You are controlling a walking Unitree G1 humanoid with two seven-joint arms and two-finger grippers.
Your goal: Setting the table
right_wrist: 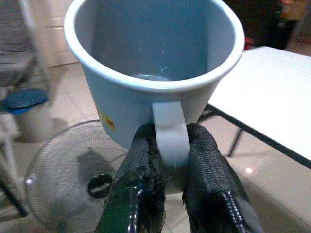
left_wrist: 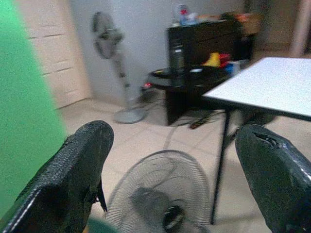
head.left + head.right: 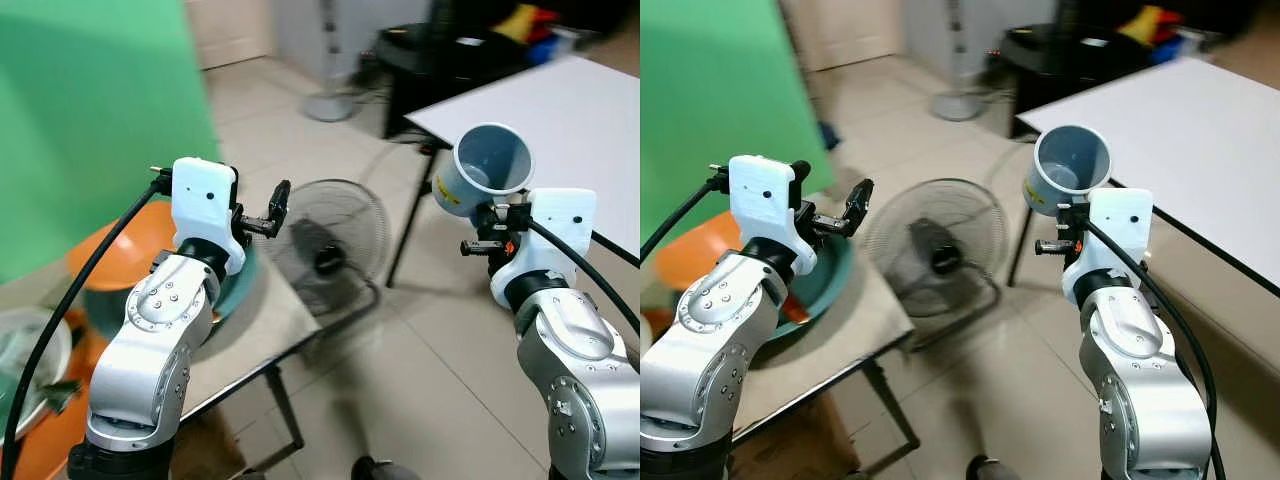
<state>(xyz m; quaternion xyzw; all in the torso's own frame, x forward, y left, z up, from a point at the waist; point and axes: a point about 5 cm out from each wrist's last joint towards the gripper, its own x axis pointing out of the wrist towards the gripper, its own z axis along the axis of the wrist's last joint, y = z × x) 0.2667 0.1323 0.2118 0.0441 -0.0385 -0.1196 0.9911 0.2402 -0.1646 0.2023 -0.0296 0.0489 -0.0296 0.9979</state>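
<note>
The right pincer point(image 1: 167, 160) grips a pale blue mug point(image 1: 155, 63) by its handle, both black fingers point(image 1: 146, 165) pressed against it, holding the mug aloft and tilted, its mouth facing up toward the camera, just off the corner of the white bench point(image 3: 570, 110). The left pincer point(image 2: 180, 179) stands wide and holds nothing, raised above the edge of a smaller bench point(image 3: 265, 320) that carries a teal bowl point(image 3: 825, 280) and an orange plate point(image 3: 120, 250). Between the 2 arms, a floor fan point(image 3: 330, 245) stands on the tiled floor point(image 3: 440, 360).
</note>
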